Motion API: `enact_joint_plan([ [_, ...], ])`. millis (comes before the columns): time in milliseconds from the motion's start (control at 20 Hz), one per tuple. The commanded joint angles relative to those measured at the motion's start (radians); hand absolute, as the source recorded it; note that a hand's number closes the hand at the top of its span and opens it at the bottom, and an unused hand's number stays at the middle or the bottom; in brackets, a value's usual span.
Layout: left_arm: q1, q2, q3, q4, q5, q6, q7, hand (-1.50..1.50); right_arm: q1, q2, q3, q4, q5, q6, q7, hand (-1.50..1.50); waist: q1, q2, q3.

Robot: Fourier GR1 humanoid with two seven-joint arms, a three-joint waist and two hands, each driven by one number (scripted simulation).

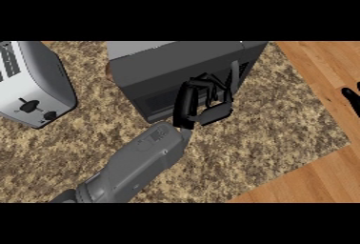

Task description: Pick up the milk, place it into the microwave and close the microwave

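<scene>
Granite counter [281, 128] carried dark grey microwave [175, 66] at upper centre. Silver toaster [32, 83] stood at left, well apart from microwave. Left hand [200, 102] lay against microwave front, fingers curled; whether they held anything could not be told. Grey forearm [134, 167] ran up from lower edge. Right hand [352, 97] showed at right edge over wooden floor [323, 66], only fingertips visible, state could not be told. Milk not discernible; position undetermined.
</scene>
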Motion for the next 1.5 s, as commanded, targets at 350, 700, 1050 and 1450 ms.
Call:
enact_joint_plan([
  [350, -0.066, 0.0, 0.035, 0.099, 0.053, -0.023, -0.026, 1.5, -0.017, -0.036, -0.023, -0.006, -0.057, -0.001, 0.034, -1.5, -0.016, 0.016, 0.0],
  [700, -0.072, 0.0, 0.011, 0.112, 0.068, -0.022, -0.048, 1.5, -0.042, -0.072, -0.015, -0.024, -0.106, 0.022, 0.066, -1.5, -0.009, 0.014, -0.001],
  [1050, -0.073, 0.0, 0.009, 0.111, 0.099, -0.029, -0.073, 1.5, -0.036, -0.085, 0.006, -0.024, -0.159, 0.061, 0.081, -1.5, -0.02, 0.023, 0.001],
  [1450, -0.082, 0.0, 0.003, 0.133, 0.12, -0.036, -0.093, 1.5, -0.04, -0.101, -0.001, -0.02, -0.2, 0.059, 0.098, -1.5, -0.01, 0.023, 0.001],
])
